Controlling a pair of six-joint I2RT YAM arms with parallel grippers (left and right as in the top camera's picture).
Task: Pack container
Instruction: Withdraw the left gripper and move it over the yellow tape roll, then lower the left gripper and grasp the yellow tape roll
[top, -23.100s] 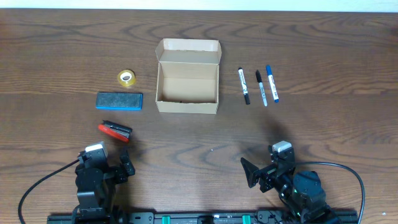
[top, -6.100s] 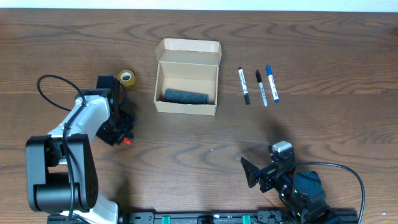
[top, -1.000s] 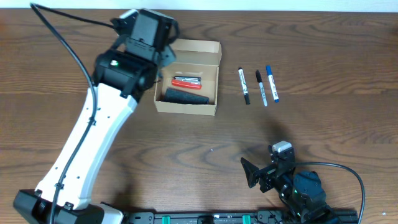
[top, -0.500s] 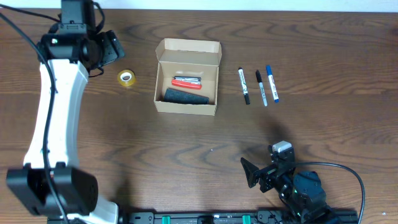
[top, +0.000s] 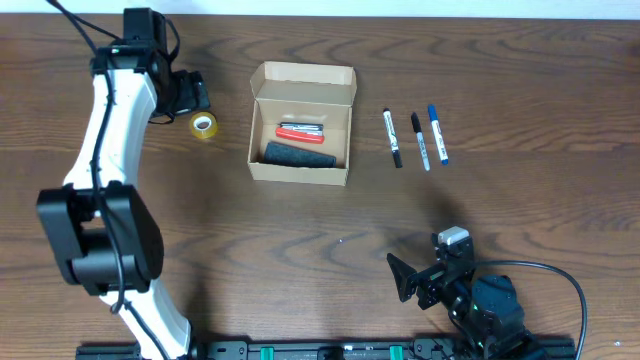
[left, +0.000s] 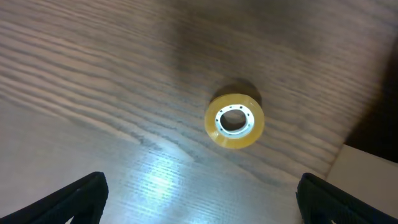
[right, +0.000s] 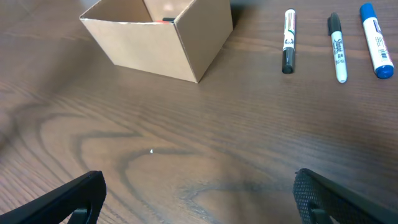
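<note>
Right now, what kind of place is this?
Probably an office or lab workbench: a wood-grain table with three marker pens, a roll of tape and a small open cardboard box, worked by robot arms.

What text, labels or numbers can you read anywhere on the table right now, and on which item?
Nothing can be read in any view.
Left marker: print on the barrel, too small and blurred to read.
Middle marker: dark print on the barrel, too blurred to read.
Blue marker: print on the barrel, too blurred to read.
Cardboard box: plain, no print visible.
Tape roll: no print visible.
</note>
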